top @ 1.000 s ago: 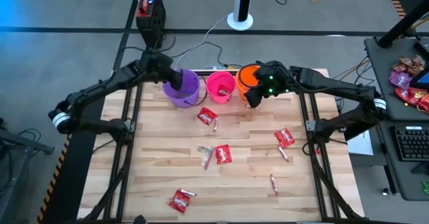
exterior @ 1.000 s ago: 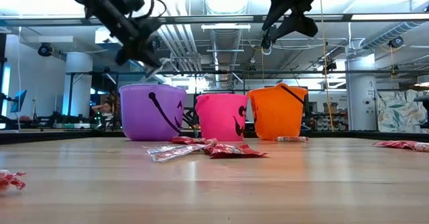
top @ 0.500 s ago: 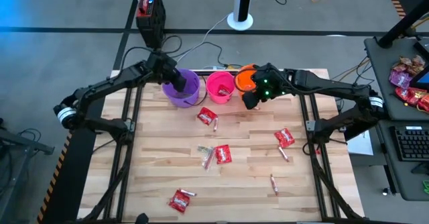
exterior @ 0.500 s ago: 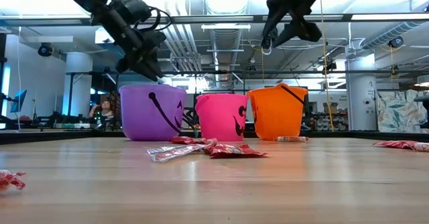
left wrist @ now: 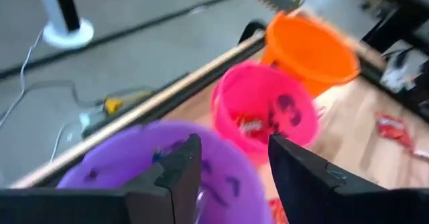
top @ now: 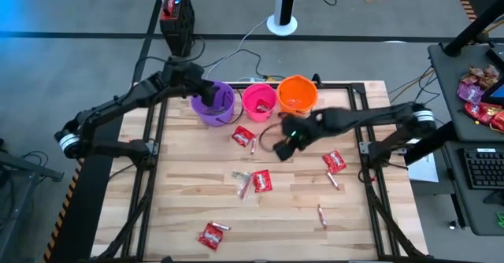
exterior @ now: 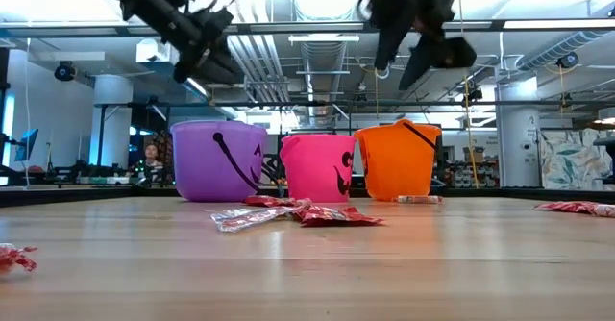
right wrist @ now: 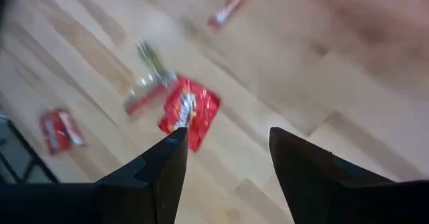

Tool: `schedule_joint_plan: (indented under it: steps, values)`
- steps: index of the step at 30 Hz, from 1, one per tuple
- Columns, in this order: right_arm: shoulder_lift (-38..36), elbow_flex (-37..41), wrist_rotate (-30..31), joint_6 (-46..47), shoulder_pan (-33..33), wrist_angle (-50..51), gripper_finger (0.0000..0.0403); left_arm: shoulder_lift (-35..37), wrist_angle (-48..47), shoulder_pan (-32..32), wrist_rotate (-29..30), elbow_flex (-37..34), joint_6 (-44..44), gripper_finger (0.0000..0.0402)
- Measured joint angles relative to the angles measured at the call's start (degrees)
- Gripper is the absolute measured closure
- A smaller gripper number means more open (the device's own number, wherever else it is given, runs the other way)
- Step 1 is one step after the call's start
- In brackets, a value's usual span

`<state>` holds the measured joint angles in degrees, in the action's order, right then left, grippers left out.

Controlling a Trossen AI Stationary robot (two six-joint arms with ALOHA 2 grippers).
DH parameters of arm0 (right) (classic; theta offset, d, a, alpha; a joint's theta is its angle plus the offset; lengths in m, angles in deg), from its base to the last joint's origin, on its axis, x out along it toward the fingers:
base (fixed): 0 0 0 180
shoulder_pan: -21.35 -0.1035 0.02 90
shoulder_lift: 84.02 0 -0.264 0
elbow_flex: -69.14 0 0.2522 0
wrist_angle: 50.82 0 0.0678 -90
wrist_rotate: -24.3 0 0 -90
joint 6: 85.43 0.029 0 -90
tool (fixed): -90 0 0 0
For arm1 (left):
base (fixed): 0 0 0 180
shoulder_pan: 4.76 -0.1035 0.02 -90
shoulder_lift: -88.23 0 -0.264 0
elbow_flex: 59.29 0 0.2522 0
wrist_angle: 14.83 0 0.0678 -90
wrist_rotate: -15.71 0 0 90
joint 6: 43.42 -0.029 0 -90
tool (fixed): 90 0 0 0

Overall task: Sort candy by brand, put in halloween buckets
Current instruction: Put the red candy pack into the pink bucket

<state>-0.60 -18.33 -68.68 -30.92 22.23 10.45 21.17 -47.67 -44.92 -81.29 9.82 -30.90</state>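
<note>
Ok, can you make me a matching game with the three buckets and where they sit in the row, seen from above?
Things:
1. purple bucket
2. pink bucket
3. orange bucket

Places:
a. middle of the row
b. under the left gripper
c. end of the row on the right arm's side

Pairs: 1-b, 2-a, 3-c
</note>
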Motion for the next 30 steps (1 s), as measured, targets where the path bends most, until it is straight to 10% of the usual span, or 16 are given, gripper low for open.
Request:
schedule_joint_plan:
  steps: [4,14,30]
  values:
    - [7.17,-0.01,-2.20,-1.02,-2.49,-3.97,0.0199,1.62,2.41,0.97,-0.02,0.01,-0.06,0.0249]
    - [18.20,-0.24,-7.82,-42.17,-3.90,-20.32,0.0199,3.52,3.66,1.14,-0.04,0.01,-3.03,0.0249]
    - [32.62,-0.42,-8.34,-49.35,-3.59,-21.08,0.0231,3.65,2.57,1.14,-0.04,0.01,-5.05,0.0249]
